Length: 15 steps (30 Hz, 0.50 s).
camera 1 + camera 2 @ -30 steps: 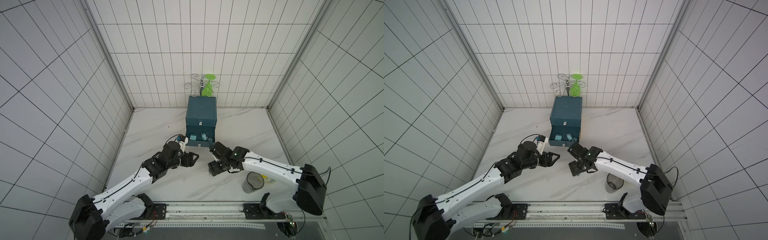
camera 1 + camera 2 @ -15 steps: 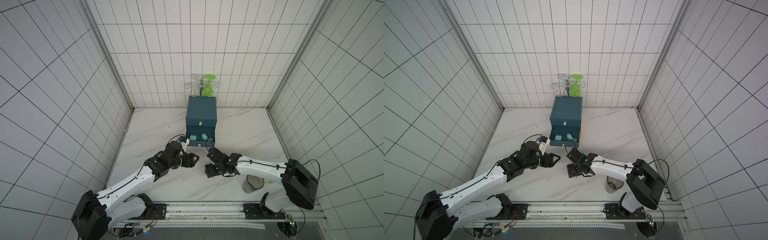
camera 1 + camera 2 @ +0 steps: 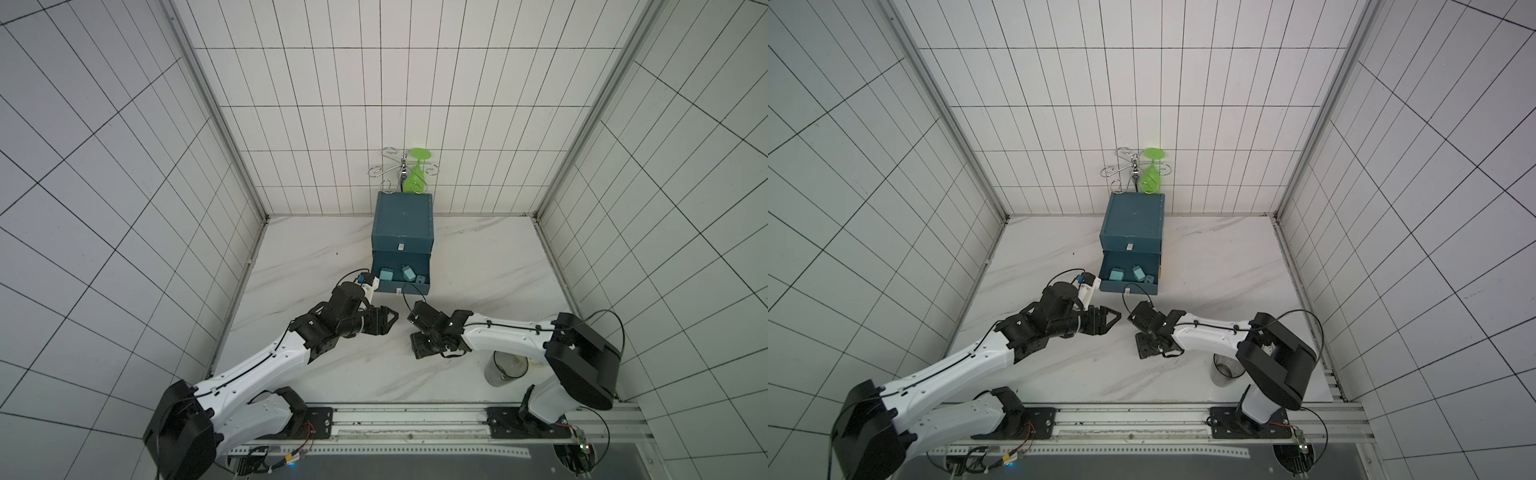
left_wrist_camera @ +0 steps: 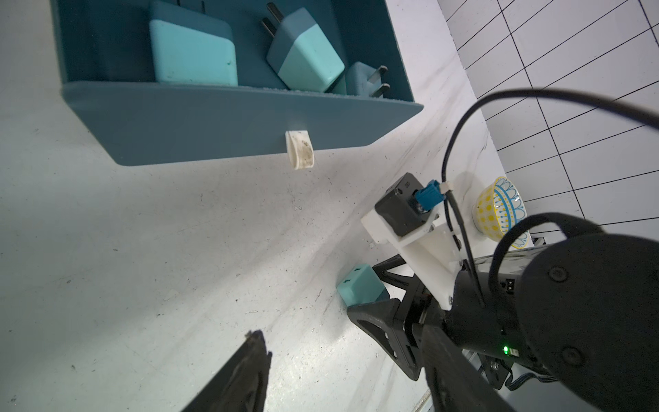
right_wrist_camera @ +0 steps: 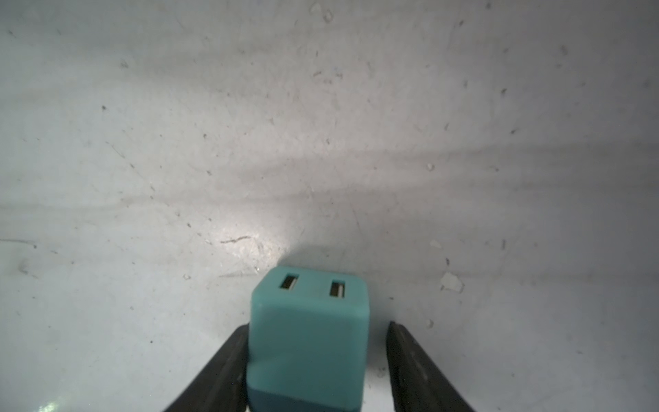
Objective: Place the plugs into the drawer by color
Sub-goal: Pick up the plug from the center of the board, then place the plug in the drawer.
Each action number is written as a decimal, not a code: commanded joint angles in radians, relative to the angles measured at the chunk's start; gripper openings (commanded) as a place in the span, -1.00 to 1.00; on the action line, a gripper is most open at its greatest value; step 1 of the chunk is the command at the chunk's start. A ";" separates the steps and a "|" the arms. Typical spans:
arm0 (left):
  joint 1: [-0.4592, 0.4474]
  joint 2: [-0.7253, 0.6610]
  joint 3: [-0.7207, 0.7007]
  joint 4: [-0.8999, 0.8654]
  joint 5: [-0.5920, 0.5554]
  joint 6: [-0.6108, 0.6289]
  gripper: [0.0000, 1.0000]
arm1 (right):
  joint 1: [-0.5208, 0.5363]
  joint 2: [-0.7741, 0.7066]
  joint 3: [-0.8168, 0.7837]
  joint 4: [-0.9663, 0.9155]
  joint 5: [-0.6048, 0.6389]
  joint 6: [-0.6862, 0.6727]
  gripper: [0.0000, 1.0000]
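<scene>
The dark teal drawer cabinet (image 3: 402, 224) stands at the far middle of the marble worktop (image 3: 311, 257), close to the far wall. Its upper drawer front is shut, and the open drawer (image 3: 401, 276) below it is pulled out toward the near side. In the left wrist view three light teal plugs lie in that drawer: a large-looking one (image 4: 192, 53), one tilted with its prongs up (image 4: 306, 60), and a third (image 4: 360, 80) tucked in the corner just beside it. A fourth teal plug (image 5: 309, 339) sits on the worktop near the drawer front, slots facing up, under the right gripper (image 5: 317, 326). It stands between the jaws: one jaw touches its side, while a gap shows at the other, so they are not clamped on it. The left gripper (image 3: 390, 325) hangs just left of the right one, with its jaws spread wide and nothing between them. A green glass (image 3: 415, 178) hangs on a wire rack behind the cabinet. A clear cup (image 3: 505, 368) stands at the near right, and a yellow-and-blue bowl (image 4: 499, 210) shows beyond the right arm.
</scene>
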 commanded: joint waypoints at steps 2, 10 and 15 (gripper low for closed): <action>0.005 -0.032 0.028 -0.004 0.001 0.011 0.39 | 0.015 0.046 0.050 -0.116 0.041 -0.030 0.08; 0.005 -0.114 0.008 -0.005 -0.041 0.001 0.39 | -0.091 -0.251 0.129 -0.144 -0.080 -0.133 -0.35; 0.006 -0.145 -0.007 0.014 -0.044 -0.005 0.40 | -0.206 -0.265 0.346 -0.295 -0.115 -0.220 -0.35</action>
